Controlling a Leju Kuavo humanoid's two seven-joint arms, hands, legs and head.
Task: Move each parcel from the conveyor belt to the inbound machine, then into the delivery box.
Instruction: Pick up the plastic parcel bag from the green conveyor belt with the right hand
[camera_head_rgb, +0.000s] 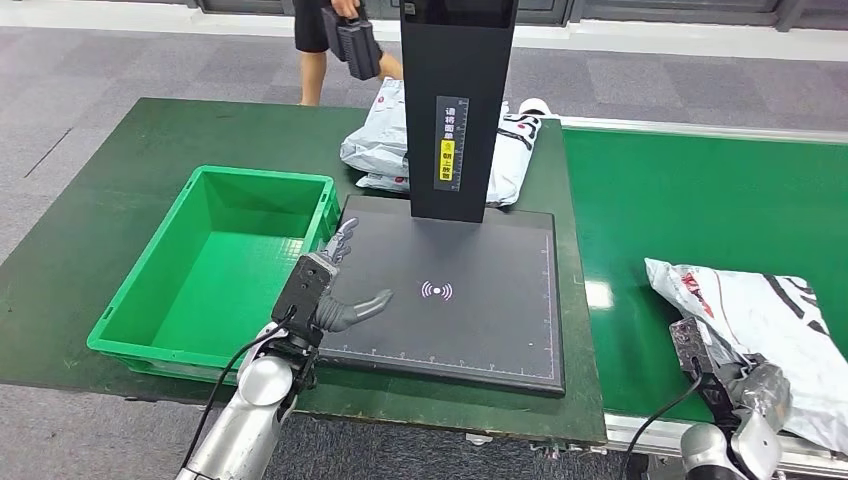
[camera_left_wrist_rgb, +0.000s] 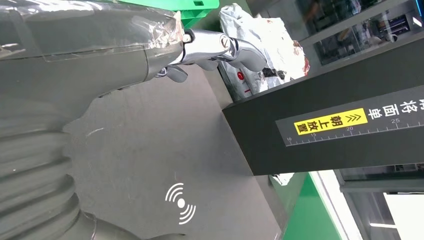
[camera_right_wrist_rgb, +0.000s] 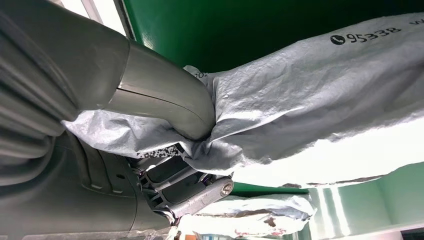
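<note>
The right hand (camera_head_rgb: 735, 385) grips a grey parcel (camera_head_rgb: 770, 325) at the conveyor belt's (camera_head_rgb: 700, 200) near edge. The left hand (camera_head_rgb: 330, 290), fingers spread and holding nothing, hovers over the black inbound machine's (camera_head_rgb: 480, 320) left edge, beside the green delivery box (camera_head_rgb: 150, 300). More parcels (camera_head_rgb: 378, 145) lie behind the machine's upright column (camera_head_rgb: 455, 110).

Grey parcel (camera_head_rgb: 775, 320); green bin (camera_head_rgb: 215, 345)

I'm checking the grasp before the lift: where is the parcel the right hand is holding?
In the head view the parcel lies on the green conveyor belt at lower right, right of the inbound machine, gripped by the right hand.
</note>
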